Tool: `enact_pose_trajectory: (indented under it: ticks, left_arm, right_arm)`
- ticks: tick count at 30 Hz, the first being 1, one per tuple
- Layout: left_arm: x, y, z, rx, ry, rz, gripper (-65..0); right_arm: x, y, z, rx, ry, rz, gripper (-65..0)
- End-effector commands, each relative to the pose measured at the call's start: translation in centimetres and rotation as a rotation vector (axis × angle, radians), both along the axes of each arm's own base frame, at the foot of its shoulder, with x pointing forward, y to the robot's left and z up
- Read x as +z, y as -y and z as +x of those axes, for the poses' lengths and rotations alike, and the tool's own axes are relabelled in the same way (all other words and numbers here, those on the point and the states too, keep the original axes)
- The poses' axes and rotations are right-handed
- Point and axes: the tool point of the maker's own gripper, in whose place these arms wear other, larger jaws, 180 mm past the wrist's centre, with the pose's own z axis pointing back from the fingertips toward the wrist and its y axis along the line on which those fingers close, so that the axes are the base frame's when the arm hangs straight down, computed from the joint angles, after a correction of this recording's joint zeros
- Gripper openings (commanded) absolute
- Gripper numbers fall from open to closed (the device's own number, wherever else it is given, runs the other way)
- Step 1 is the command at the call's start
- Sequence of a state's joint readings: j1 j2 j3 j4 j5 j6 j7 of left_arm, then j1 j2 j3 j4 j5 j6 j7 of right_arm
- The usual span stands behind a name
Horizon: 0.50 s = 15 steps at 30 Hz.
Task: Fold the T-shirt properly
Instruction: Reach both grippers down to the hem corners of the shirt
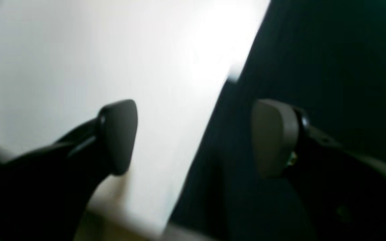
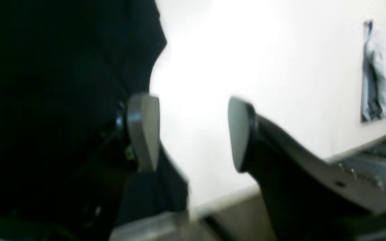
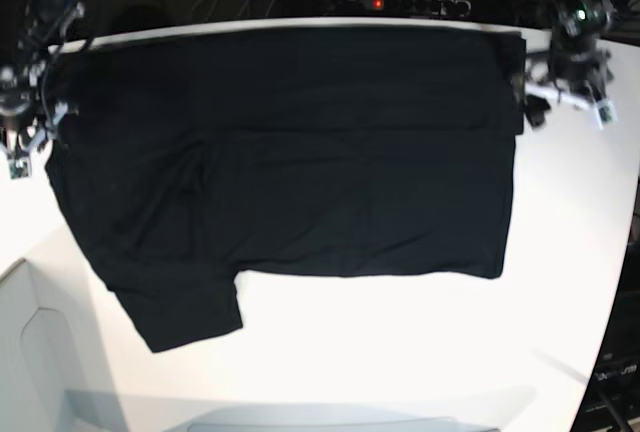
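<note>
T-shirt (image 3: 300, 152) lies folded once across the table (image 3: 420, 352), both claws, left (image 1: 194, 137) and right (image 2: 193, 132), agape and empty; next, probably regrip for another fold.

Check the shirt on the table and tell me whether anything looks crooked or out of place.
The T-shirt is not squared up: one sleeve sticks out at its lower left corner, past an otherwise straight bottom edge, with wrinkles running toward it. The rest lies flat on the white table. Nothing looks torn or spilled.
</note>
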State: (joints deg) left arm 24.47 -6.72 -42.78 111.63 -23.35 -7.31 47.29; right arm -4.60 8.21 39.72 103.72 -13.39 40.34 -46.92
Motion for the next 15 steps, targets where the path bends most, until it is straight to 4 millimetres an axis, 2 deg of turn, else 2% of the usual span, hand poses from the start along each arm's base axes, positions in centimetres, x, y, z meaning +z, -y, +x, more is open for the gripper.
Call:
enact_pose_trajectory:
  ticks: [1,5,8,10,12,15]
  left_arm:
    - [2.1,-0.5,1.9,-0.002,0.078,0.033,-13.6]
    - [4.9,-0.4,6.5,0.001,0.209,0.015,-13.5]
    - [5.6,0.2,10.3,-0.018,0.266,-0.032,-13.5]
    - [5.2,0.3,12.6,-0.030,0.272,-0.063,-13.5]
    - [4.2,0.9,14.5,-0.046,0.259,-0.104,-13.5]
    - [2.4,0.6,16.5,-0.046,0.206,-0.121,-13.4]
  right_arm:
    - [1.6,-0.4,2.7,0.029,0.078,0.002,-31.9]
    - [1.5,-2.0,9.3,0.066,0.125,0.094,-31.9]
    - [1.0,-3.4,14.1,0.092,0.118,0.167,-31.8]
    - [0.9,-4.5,17.3,0.124,0.158,0.241,-31.8]
    - [0.6,-5.0,19.4,0.148,0.192,0.299,-31.7]
    - [0.0,-5.5,21.8,0.174,0.240,0.387,-31.7]
